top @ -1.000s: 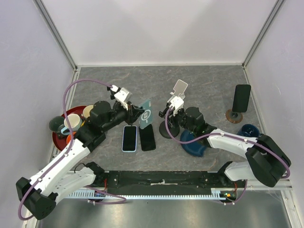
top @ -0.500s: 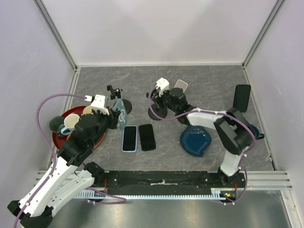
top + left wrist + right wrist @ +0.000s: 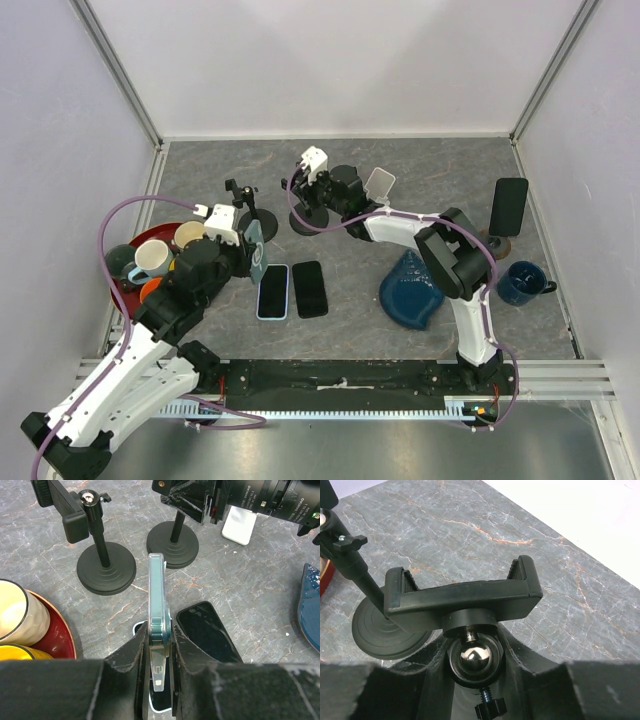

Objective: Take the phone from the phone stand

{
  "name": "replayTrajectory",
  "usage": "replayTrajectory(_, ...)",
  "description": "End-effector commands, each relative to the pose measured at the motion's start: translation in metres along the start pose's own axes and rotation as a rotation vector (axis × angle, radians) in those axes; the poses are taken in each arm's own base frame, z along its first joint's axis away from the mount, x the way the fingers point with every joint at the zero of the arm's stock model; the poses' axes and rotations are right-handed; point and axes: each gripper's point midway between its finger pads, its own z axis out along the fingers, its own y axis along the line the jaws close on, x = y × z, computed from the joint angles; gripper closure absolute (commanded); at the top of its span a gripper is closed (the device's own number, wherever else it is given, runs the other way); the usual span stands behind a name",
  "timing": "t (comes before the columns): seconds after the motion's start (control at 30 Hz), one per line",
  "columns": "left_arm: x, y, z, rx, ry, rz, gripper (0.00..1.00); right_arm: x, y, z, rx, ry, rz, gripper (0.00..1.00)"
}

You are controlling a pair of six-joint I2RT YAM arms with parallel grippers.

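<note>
My left gripper [image 3: 252, 250] is shut on a teal phone [image 3: 256, 243], held on edge above the table; in the left wrist view the phone [image 3: 156, 595] stands upright between my fingers [image 3: 131, 657]. My right gripper [image 3: 312, 192] is shut on the ball joint [image 3: 475, 660] of a black phone stand [image 3: 310, 222], whose clamp [image 3: 465, 597] is empty. A second black stand [image 3: 105, 567] with an empty clamp [image 3: 65, 507] is just left of it, also seen from above [image 3: 240, 192].
A blue-edged phone [image 3: 273, 290] and a black phone [image 3: 311, 288] lie flat under my left gripper. A red tray [image 3: 128, 300] of cups is at left. A white holder [image 3: 380, 183], a dark blue plate [image 3: 410, 292], a blue mug [image 3: 520, 283] and a black phone on a round base [image 3: 510, 205] are at right.
My right gripper carried the stand left and farther back, beside the other stand. My left gripper moved left and nearer with the teal phone, away from the stand.
</note>
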Motion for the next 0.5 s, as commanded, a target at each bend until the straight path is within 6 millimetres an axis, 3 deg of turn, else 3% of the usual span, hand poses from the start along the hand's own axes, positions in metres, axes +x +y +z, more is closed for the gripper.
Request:
replayTrajectory(0.0,-0.031,-0.011,-0.003,0.047,-0.105,-0.072,0.98,-0.005,0.011,0.002,-0.03,0.005,-0.013,0.46)
replayTrajectory(0.07,-0.031,-0.013,-0.003,0.052,-0.102,-0.086,0.98,-0.017,0.008,-0.006,-0.018,-0.009,-0.01,0.28)
replayTrajectory(0.17,-0.034,-0.016,-0.002,0.06,-0.104,-0.115,0.98,-0.043,0.007,-0.02,-0.01,-0.036,-0.014,0.17)
replayTrajectory(0.3,-0.041,-0.019,-0.003,0.063,-0.115,-0.169,0.98,-0.077,0.006,-0.045,0.001,-0.056,-0.02,0.11)
replayTrajectory(0.33,-0.043,-0.019,-0.003,0.06,-0.119,-0.203,0.98,-0.094,0.005,-0.057,0.009,-0.075,-0.023,0.1)
replayTrajectory(0.4,-0.048,-0.017,-0.005,0.041,-0.136,-0.246,0.98,-0.101,0.003,-0.073,0.03,-0.066,-0.027,0.08)
replayTrajectory(0.43,-0.051,-0.017,-0.005,0.039,-0.143,-0.282,0.98,-0.114,0.003,-0.088,0.039,-0.068,-0.034,0.07)
replayTrajectory(0.47,-0.053,-0.017,-0.005,0.037,-0.151,-0.303,0.98,-0.109,0.009,-0.096,0.036,-0.047,-0.039,0.07)
